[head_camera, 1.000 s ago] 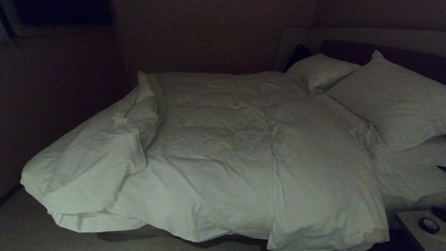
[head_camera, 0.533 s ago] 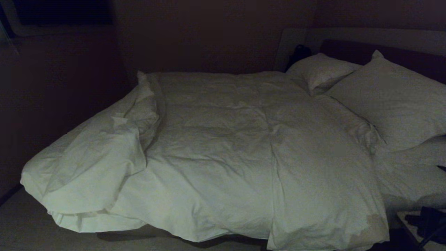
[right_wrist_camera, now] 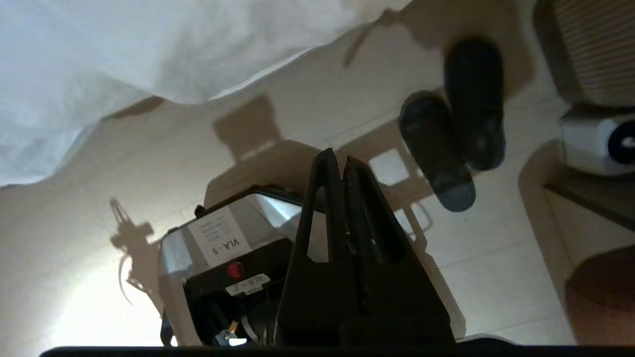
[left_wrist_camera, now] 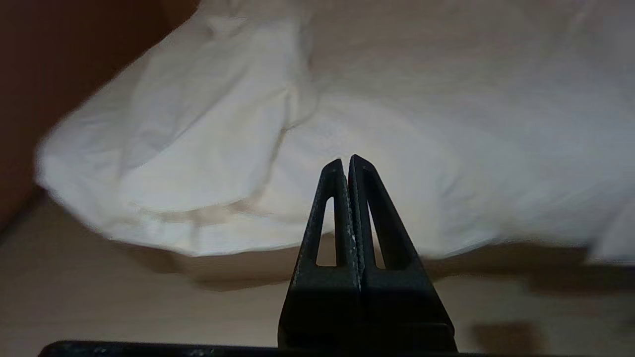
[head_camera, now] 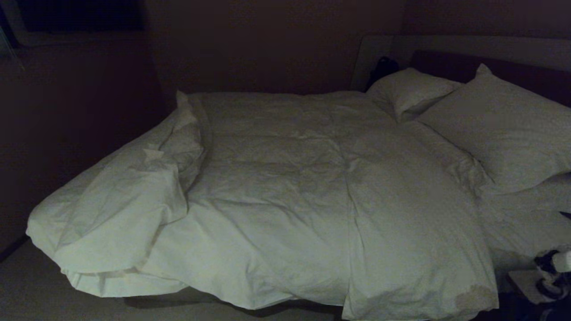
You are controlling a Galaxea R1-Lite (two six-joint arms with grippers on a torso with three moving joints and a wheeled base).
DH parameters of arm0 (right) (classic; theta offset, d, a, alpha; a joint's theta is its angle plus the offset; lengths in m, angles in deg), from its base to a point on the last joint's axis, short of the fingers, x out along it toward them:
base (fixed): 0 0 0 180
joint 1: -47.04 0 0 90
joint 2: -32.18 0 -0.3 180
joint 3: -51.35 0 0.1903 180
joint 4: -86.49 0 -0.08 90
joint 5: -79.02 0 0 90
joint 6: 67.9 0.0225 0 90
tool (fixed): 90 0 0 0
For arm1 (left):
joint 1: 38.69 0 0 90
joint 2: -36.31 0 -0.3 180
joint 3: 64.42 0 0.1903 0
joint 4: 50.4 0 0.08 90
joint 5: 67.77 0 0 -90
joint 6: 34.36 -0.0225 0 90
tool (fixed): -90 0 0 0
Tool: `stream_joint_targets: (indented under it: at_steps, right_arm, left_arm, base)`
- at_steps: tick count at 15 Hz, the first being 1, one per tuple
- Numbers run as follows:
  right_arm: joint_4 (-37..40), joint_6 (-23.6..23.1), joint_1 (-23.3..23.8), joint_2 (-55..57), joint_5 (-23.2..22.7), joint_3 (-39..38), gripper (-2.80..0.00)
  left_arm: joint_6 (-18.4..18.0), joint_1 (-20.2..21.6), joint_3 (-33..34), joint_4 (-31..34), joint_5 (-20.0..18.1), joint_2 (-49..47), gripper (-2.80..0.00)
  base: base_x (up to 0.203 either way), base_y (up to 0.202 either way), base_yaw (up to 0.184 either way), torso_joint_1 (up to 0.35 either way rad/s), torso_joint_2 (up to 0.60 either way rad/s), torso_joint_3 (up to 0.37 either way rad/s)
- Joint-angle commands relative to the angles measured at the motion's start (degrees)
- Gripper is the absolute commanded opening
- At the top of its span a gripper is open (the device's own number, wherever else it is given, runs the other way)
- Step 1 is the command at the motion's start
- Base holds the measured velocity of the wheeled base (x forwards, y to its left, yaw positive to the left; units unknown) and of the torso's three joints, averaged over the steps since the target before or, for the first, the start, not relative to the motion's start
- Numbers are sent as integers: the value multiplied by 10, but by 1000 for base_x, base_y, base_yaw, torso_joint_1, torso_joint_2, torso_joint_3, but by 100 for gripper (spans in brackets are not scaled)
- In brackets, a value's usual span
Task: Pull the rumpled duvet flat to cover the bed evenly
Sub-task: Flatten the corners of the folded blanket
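Left gripper (left_wrist_camera: pixel 349 161), fingers pressed together and empty, is facing the duvet (left_wrist_camera: pixel 208 163) bunched at bed's (head_camera: pixel 200 298) left corner; right gripper (right_wrist_camera: pixel 337 158), also closed, is pointing floorward.

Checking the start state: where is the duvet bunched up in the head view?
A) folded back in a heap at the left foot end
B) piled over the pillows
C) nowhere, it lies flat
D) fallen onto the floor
A: the duvet is folded back in a thick heap at the left foot corner, clear of the pillows.
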Motion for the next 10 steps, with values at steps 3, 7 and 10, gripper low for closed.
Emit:
stream_joint_targets:
  at_steps: [3,7,10]
  right_arm:
    - [-177,1,12,54,-6,-22,-280]
    - [-179,1,50,85,-34,-5,-280]
    - [-181,0,68,112,-44,8,-280]
  left_arm:
    - [87,0,-109,-8,-61,-272,-280]
    - [99,-11,-164,-95,-112,-548,-280]
    - [81,-60,-201,-185,-109,-768,-280]
  base:
    - [0,0,0,0,0,0]
    - [0,0,0,0,0,0]
    - [0,0,0,0,0,0]
